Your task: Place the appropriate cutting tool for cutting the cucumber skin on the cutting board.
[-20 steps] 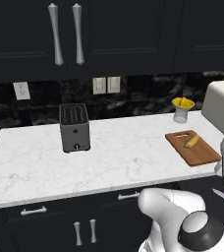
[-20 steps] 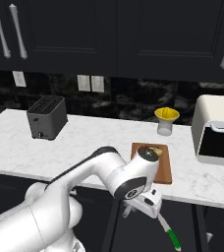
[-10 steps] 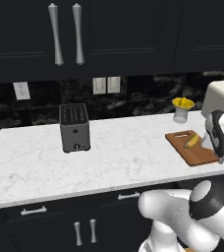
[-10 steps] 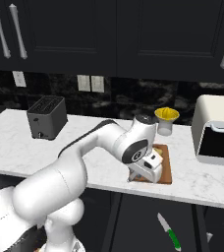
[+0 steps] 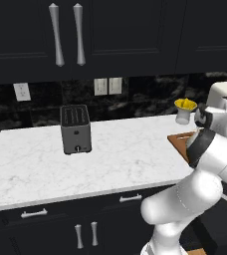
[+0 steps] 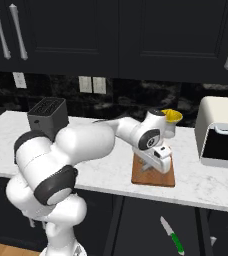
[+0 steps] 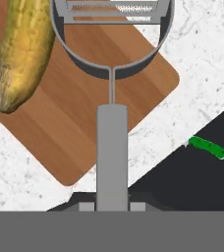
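My gripper (image 7: 112,206) is shut on the grey handle of a peeler (image 7: 112,142). The peeler's round head and blade hang just above the reddish-brown cutting board (image 7: 84,123). The yellowish-green cucumber (image 7: 23,49) lies on the board, to the left of the peeler head in the hand view. In the right base view the gripper (image 6: 156,161) points down over the cutting board (image 6: 158,179) at the counter's front edge. In the left base view my arm covers most of the board, and only a corner of the cutting board (image 5: 176,141) shows.
A green-handled knife (image 6: 172,235) lies in the open drawer below the counter. A yellow-topped white cup (image 6: 172,120) stands behind the board. A white appliance (image 6: 221,132) stands to the right, and a black toaster (image 5: 75,128) far to the left on the marble counter (image 5: 130,154).
The arm has swung up from below the counter's edge to over the cutting board. The green knife stays in the open drawer.
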Motion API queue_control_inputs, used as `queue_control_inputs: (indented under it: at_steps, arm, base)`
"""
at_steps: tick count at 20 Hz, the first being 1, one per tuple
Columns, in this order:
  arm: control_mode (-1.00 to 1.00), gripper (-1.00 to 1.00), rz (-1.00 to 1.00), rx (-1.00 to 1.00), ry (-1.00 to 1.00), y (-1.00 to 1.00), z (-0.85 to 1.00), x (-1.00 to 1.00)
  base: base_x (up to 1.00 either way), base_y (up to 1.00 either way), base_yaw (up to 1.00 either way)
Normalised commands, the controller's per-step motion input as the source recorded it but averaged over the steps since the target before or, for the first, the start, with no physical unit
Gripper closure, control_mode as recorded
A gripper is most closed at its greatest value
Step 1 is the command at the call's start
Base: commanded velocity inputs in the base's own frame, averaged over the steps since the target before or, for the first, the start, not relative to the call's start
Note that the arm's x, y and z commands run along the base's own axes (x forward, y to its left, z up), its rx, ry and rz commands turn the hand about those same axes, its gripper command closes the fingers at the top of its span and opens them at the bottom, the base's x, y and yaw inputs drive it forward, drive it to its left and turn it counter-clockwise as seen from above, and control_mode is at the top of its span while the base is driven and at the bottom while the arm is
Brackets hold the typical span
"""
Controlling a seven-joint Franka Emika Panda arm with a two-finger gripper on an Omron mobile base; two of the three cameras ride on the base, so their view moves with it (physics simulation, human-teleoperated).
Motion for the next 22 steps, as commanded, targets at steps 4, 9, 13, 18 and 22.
queue_control_inputs:
  at_steps: [4, 9, 13, 18, 22]
  arm:
    - [-1.00, 1.00, -0.10, 0.00, 0.00, -0.26, -0.42, 0.38]
    - [-1.00, 1.00, -0.11, 0.00, 0.00, -0.12, -0.45, 0.02]
    - [-1.00, 1.00, -0.10, 0.00, 0.00, -0.01, -0.20, 0.29]
    - [-1.00, 1.00, -0.06, 0.00, 0.00, 0.00, -0.15, 0.20]
    - [-1.00, 1.00, -0.03, 0.00, 0.00, 0.00, -0.35, 0.04]
  base:
    - [0.00, 0.00, 0.00]
    - [0.00, 0.00, 0.00]
    - [0.00, 0.00, 0.00]
    - [0.00, 0.00, 0.00]
    - [0.00, 0.00, 0.00]
